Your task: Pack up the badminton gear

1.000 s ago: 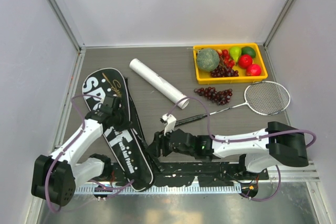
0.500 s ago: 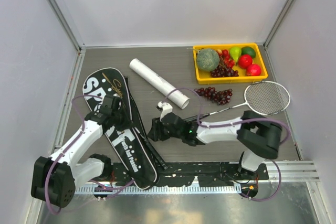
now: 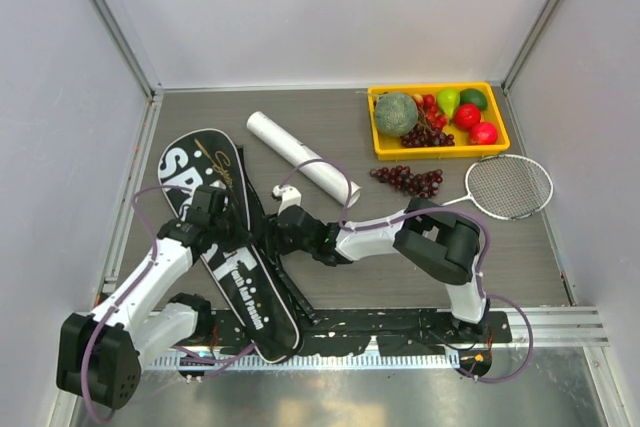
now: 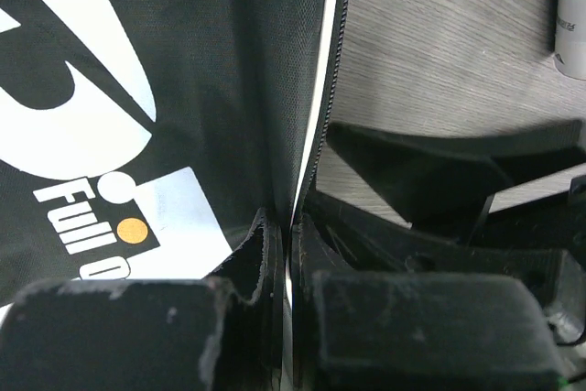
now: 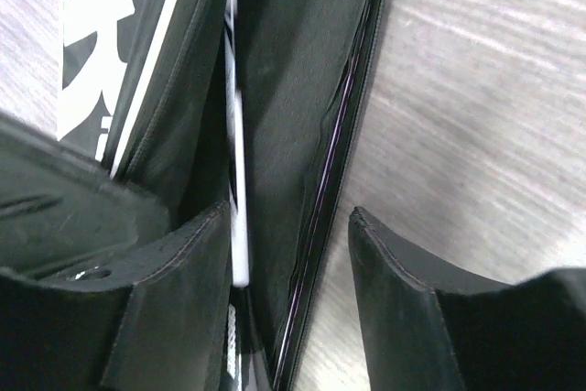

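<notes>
The black bag (image 3: 240, 285) lies at 8 o'clock on the table (image 3: 540, 247), its rounded head toward 10 o'clock. My left gripper (image 4: 286, 226) is clenched on the bag's zip edge, with thin white piping pinched between its fingers. Just right of it, my right gripper (image 5: 288, 212) straddles the bag's open edge with its jaws apart, grasping nothing. The white tube (image 3: 303, 157) lies slanted at 12 o'clock. One racket (image 3: 509, 187) rests at 3 o'clock, the grape bunch (image 3: 408, 179) beside its shaft. The yellow tray (image 3: 440, 150) sits at 2 o'clock.
</notes>
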Controlling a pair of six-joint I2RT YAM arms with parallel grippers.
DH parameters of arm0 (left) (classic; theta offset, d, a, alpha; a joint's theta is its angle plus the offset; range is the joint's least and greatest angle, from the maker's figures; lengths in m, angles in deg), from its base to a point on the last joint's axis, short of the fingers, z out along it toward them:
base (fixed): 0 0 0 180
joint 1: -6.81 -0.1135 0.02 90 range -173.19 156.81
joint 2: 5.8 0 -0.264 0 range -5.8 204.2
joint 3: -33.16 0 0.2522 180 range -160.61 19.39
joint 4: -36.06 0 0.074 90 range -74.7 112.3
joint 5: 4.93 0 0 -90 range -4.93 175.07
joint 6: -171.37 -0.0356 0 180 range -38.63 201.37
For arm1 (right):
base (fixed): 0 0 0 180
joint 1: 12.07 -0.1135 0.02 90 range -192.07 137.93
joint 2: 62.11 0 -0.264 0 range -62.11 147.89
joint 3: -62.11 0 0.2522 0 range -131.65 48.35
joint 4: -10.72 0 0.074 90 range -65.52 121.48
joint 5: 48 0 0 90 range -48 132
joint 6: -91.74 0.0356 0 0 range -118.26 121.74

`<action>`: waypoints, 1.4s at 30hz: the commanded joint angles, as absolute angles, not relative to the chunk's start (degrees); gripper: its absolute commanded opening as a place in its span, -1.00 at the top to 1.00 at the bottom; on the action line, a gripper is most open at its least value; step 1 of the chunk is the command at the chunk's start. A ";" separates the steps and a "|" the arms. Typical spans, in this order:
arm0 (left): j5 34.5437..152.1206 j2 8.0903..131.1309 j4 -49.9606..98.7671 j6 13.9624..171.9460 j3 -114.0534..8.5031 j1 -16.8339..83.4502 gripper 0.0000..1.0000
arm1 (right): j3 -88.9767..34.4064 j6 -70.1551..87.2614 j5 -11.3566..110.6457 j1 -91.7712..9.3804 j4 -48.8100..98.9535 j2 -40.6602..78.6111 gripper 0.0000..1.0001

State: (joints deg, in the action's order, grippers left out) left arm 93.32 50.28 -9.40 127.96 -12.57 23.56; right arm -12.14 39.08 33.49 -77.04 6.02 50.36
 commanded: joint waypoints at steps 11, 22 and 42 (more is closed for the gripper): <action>94.74 46.59 -6.79 129.27 -10.75 23.42 1.00 | -26.01 33.99 38.11 -73.24 5.94 62.08 -0.27; 94.30 49.49 -4.60 129.63 -10.23 23.42 1.00 | -16.17 45.77 49.56 -72.80 -7.60 61.56 0.89; 100.09 43.69 -5.74 131.47 -12.34 21.75 1.00 | -10.79 42.08 35.79 -75.87 15.32 24.12 0.89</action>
State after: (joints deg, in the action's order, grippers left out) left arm 100.12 44.55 -8.57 130.50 -12.07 23.61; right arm -6.96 42.16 39.72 -72.40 8.03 31.17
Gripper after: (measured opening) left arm 0.028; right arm 0.072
